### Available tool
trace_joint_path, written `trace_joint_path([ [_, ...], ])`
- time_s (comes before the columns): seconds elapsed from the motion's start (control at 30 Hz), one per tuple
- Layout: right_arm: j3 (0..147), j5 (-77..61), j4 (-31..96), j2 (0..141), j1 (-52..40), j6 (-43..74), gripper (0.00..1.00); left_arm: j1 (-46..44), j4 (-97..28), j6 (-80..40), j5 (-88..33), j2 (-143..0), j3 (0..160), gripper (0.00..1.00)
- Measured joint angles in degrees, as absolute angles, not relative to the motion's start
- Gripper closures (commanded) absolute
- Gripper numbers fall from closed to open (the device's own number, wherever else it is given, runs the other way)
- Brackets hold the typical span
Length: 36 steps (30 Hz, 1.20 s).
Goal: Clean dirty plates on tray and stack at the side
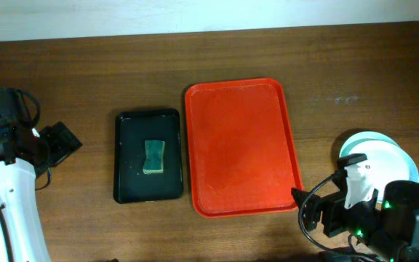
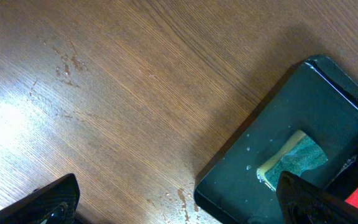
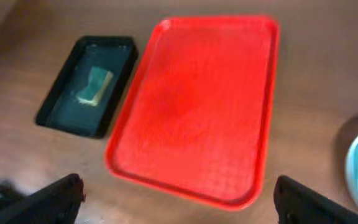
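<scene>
Overhead, sponge (image 1: 153,157) in black tray (image 1: 126,120), plates (image 1: 388,154) stacked

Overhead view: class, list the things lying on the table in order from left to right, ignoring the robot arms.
First the black tray with the sponge lying in it → the red tray → the stack of plates at the far right.

We see 2 trays side by side: the small tray (image 1: 126,169), holding the sponge (image 1: 153,157), left of the large tray (image 1: 242,149); the plates (image 1: 388,151) are stacked near right.
</scene>
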<state>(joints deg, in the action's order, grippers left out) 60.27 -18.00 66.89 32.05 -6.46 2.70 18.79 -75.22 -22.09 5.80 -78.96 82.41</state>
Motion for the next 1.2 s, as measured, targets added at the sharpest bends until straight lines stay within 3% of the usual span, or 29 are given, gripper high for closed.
trace_joint_path([
  [0.17, 52.0, -16.6, 54.5, 20.2, -1.6, -5.5, 0.02, 18.8, -75.2, -22.1, 5.8, -79.0, 82.4, 0.01],
  [0.43, 24.6, -16.3, 32.1, 3.1, 2.5, -9.0, 0.02, 18.8, -75.2, -22.1, 5.8, -79.0, 82.4, 0.01],
  [0.77, 3.6, -19.6, 5.5, 0.8, 1.7, -9.5, 0.02, 18.8, -75.2, -22.1, 5.8, -79.0, 82.4, 0.01],
  [1.2, 0.8, -19.3, 2.9, 0.8, 1.7, -9.7, 0.02, 18.8, -75.2, -22.1, 5.8, -79.0, 82.4, 0.01],
])
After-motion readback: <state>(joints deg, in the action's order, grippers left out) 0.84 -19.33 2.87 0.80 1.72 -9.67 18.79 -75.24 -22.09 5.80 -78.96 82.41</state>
